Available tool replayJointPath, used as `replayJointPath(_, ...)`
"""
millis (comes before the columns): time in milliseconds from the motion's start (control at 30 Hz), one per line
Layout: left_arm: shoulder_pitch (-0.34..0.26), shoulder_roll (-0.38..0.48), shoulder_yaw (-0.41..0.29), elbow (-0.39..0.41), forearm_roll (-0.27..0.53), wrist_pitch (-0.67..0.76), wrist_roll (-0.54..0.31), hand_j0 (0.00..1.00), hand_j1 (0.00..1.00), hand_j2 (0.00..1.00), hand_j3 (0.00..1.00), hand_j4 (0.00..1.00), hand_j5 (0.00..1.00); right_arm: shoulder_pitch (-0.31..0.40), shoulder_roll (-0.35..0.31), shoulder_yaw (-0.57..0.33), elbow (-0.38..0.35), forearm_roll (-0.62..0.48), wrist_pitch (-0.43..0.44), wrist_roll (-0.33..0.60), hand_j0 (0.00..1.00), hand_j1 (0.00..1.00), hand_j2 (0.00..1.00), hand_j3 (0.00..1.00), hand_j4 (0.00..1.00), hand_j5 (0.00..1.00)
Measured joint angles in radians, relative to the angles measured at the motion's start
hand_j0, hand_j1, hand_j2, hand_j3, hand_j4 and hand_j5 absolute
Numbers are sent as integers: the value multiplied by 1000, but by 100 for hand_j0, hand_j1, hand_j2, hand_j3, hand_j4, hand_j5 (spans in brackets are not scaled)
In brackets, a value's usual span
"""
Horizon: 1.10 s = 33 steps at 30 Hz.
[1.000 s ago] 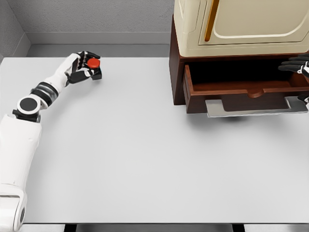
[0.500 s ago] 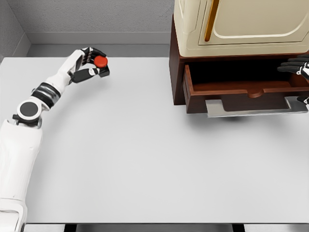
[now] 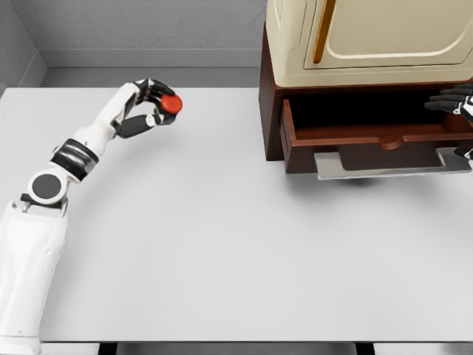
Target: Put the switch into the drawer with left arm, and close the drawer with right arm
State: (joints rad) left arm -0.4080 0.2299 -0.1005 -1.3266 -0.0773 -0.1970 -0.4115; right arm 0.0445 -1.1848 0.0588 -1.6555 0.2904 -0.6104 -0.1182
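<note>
The switch, a small black body with a round red button on top, is held above the table at the back left by my left hand, whose black fingers are curled around it. The open drawer of dark brown wood juts from the cabinet at the right, with a grey handle along its front. My right hand shows only at the right edge beside the drawer, a few black fingers stretched out and holding nothing.
A cream cabinet with an orange handle sits on the brown base above the drawer. The white table spreads between my left hand and the drawer. Grey walls stand behind.
My left hand has carried the switch to the right, toward the drawer, and slightly nearer. The right hand and the drawer have stayed where they were.
</note>
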Motion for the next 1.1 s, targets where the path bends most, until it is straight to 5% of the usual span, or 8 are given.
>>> replayJointPath(1100,2,-45,-73,-140,6,1,0,51,51,51,51,51,51,0,0,-2,6,1,0,1,90,90,90,90,90,90)
